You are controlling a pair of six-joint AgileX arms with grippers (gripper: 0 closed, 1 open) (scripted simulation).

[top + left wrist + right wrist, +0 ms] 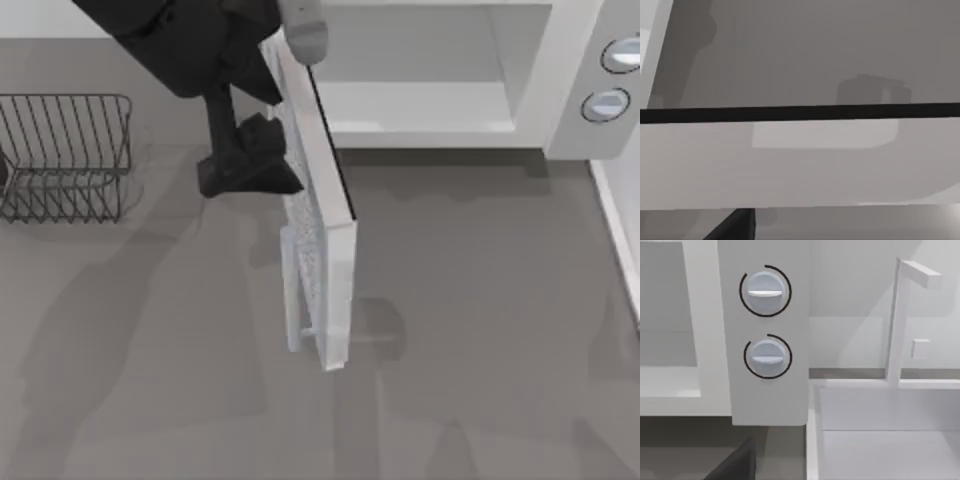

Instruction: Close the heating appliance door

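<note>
The heating appliance (430, 105), a white microwave, stands at the table's back with its pale cavity exposed and two round grey knobs (607, 103) on the right panel. Its door (320, 230) is swung out towards the table's front, almost square to the appliance, with the pale bar handle (292, 290) on its left face near the free edge. My left gripper (262, 160) is against the door's left outer face, close to the hinge end. The left wrist view looks along the door's white edge (800, 160). The right wrist view faces the knobs (765, 290), and a dark part of my right gripper (735, 467) shows there.
A dark wire rack (65, 155) sits at the table's left side, left of my left arm. A white basin-like unit (890, 410) with a thin white frame stands right of the microwave. Bare grey tabletop lies between the door and the right edge.
</note>
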